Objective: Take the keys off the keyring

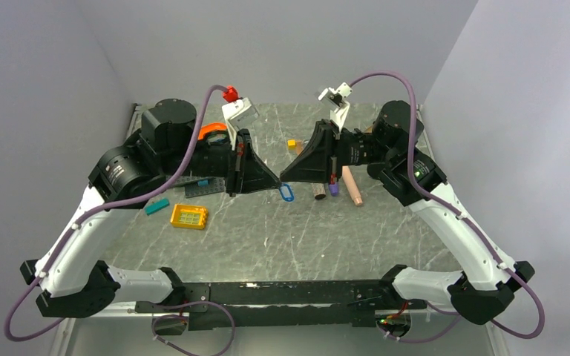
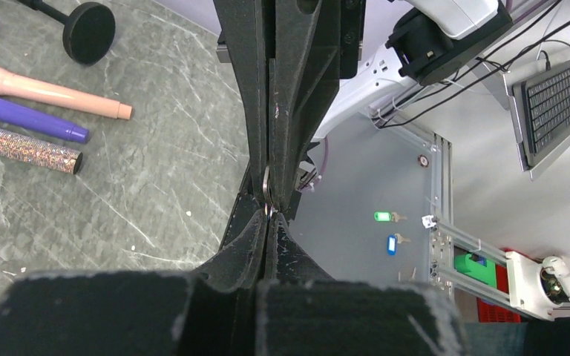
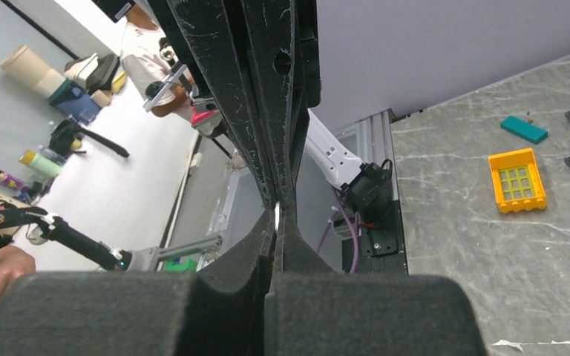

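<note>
My two grippers meet tip to tip above the middle of the table, the left gripper [image 1: 276, 182] reaching in from the left and the right gripper [image 1: 283, 178] from the right. Both are shut. The bright-blue oval keyring [image 1: 286, 193] hangs just under the touching tips. In the left wrist view a thin curved metal sliver [image 2: 267, 187] sits pinched where my left gripper [image 2: 268, 215] meets the other arm's fingers. The right wrist view shows a bright metal sliver [image 3: 277, 216] at the tips of my right gripper [image 3: 277, 222]. Small keys can be made out in the background of the left wrist view.
A yellow brick [image 1: 188, 216], a teal bar [image 1: 156, 206] and a dark studded plate [image 1: 200, 189] lie left of centre. A pink pen [image 1: 352, 185], a purple pen [image 1: 333, 188] and a glittery stick [image 2: 22, 147] lie right of centre. A small yellow brick [image 1: 292, 145] sits behind.
</note>
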Controlling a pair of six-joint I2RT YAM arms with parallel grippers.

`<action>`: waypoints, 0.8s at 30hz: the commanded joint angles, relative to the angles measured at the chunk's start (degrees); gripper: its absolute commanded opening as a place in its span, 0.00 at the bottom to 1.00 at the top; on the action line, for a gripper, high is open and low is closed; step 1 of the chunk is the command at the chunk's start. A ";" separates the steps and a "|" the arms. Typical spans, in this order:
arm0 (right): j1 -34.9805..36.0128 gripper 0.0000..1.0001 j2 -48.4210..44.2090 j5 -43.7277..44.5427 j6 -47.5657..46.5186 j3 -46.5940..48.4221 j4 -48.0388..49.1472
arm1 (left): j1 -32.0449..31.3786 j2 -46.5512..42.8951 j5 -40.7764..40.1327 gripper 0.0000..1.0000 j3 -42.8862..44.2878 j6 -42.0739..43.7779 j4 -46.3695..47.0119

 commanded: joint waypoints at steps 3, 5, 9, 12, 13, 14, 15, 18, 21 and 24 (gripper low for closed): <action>0.67 0.00 -2.89 -0.58 2.00 -2.29 2.85 | 0.24 -0.51 -0.82 0.00 1.57 0.77 4.77; 0.60 0.00 -4.00 3.62 3.04 -3.86 5.23 | 0.23 -2.09 -2.09 0.00 -0.77 -1.05 8.08; 0.67 0.00 -5.39 9.00 8.01 -7.26 13.55 | 0.17 -4.82 -4.61 0.00 -6.13 -5.39 16.61; 0.70 0.00 -5.71 12.98 9.68 -8.12 17.45 | -0.16 -6.93 -9.91 0.00 -8.63 -7.53 20.72; 0.68 0.00 -5.65 14.17 9.74 -7.95 18.16 | -0.29 -7.56 -11.47 0.00 -9.34 -8.17 22.28; 0.68 0.00 -5.24 14.57 9.62 -7.46 18.71 | -0.57 -8.01 -12.84 0.00 -9.95 -8.76 23.75; 0.62 0.00 -4.61 14.62 9.27 -6.44 18.72 | -0.93 -8.40 -14.43 0.00 -10.29 -9.09 24.83; 0.66 0.00 -2.25 14.36 9.22 -3.34 19.20 | -2.77 -8.51 -17.99 0.00 -9.94 -8.72 26.62; 0.63 0.00 -0.90 14.86 11.89 -3.05 23.77 | -5.65 -8.66 -23.90 0.00 -9.95 -8.02 28.75; 0.77 0.00 -0.35 15.58 15.55 -4.25 30.14 | -7.54 -9.01 -27.29 0.00 -11.15 -8.66 32.52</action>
